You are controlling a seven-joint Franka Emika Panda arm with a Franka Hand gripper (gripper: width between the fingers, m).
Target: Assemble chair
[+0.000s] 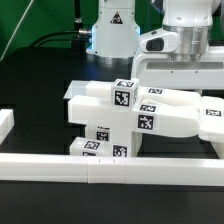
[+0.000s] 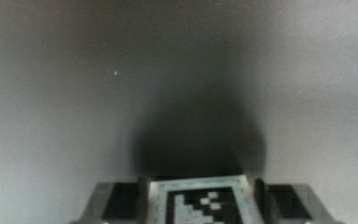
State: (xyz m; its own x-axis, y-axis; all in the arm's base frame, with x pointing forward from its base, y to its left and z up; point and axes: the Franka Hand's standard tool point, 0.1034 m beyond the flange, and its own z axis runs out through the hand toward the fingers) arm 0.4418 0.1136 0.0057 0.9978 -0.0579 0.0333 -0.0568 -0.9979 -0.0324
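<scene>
The chair's white tagged pieces (image 1: 110,120) stand joined in a cluster mid-table in the exterior view, with a long block (image 1: 185,118) running toward that view's right. My gripper (image 1: 163,80) comes down behind the cluster's right part from the upper right. Its fingertips are hidden there behind the white pieces. The blurred wrist view shows a white piece with a black-and-white tag (image 2: 202,198) sitting between the grey fingers (image 2: 119,203). Both fingers lie close against its sides, so my gripper (image 2: 202,207) looks shut on that chair piece. A grey blur, darker down the middle, fills the remainder of that view.
A long white border rail (image 1: 100,165) runs along the front of the black table, with a short rail end (image 1: 5,125) at the exterior view's left. The arm's white base (image 1: 110,30) stands behind the cluster.
</scene>
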